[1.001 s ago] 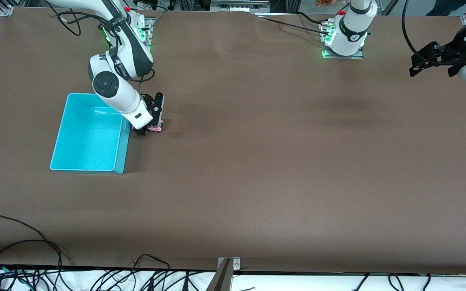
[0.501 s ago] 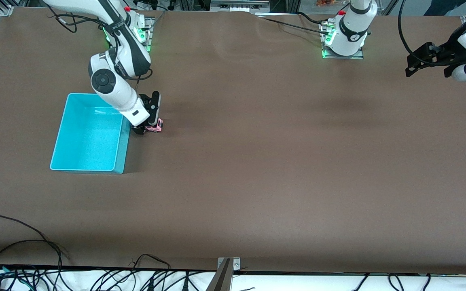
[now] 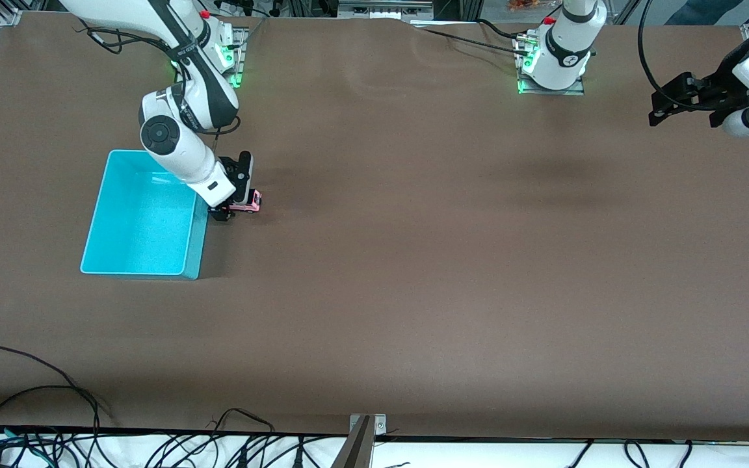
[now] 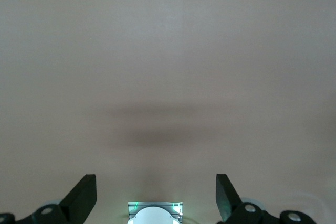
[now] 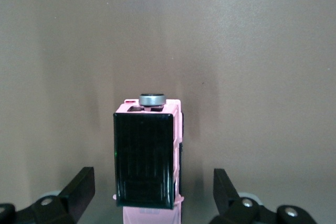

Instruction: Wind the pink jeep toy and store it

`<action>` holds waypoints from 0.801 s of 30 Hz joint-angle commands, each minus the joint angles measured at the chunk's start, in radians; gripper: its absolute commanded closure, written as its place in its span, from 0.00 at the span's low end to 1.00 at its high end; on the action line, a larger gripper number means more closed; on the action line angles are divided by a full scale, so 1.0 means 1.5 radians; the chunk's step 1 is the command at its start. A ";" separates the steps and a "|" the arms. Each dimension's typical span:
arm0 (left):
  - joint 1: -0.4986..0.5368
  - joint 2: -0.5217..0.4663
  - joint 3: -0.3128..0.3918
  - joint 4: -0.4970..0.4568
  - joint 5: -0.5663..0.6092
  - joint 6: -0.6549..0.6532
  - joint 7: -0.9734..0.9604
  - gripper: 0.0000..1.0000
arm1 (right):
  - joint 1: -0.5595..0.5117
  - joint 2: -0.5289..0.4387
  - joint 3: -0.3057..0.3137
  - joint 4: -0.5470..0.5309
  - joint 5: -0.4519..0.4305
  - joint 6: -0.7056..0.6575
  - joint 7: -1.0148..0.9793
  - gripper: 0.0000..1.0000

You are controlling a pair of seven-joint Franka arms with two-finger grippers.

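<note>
Wide brown table (image 3: 413,260), black cables (image 3: 56,396) along front edge, metal framing (image 3: 384,9) at back, soft overhead light.

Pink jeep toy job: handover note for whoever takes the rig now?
Right end effector: open, fingers either side of the pink jeep toy, no grip.
Left end effector: open, holding nothing, waiting over bare table at its arm's end.
Jeep sits on the table beside the cyan bin, outside it.
Done: no storing yet; winding cannot be judged.
Left: grasp, wind, place in bin.

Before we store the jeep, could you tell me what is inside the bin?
The bin shows only its bare cyan floor; the right arm covers one corner. The jeep sits on the table beside it, between the open right gripper's fingers.
</note>
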 commanded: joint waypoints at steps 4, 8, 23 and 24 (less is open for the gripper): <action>0.009 0.010 0.001 0.014 -0.017 -0.014 -0.001 0.00 | -0.001 0.009 0.000 -0.011 -0.013 0.032 -0.009 0.05; 0.008 0.010 0.001 0.013 -0.018 -0.014 0.000 0.00 | 0.000 0.009 0.000 -0.011 -0.014 0.032 -0.009 0.22; 0.011 0.004 0.002 -0.007 -0.018 0.007 0.038 0.00 | 0.000 0.003 0.004 -0.003 -0.014 0.026 -0.006 1.00; 0.014 0.003 0.002 -0.012 -0.018 0.014 0.048 0.00 | 0.000 -0.001 0.005 0.000 -0.014 0.025 -0.007 1.00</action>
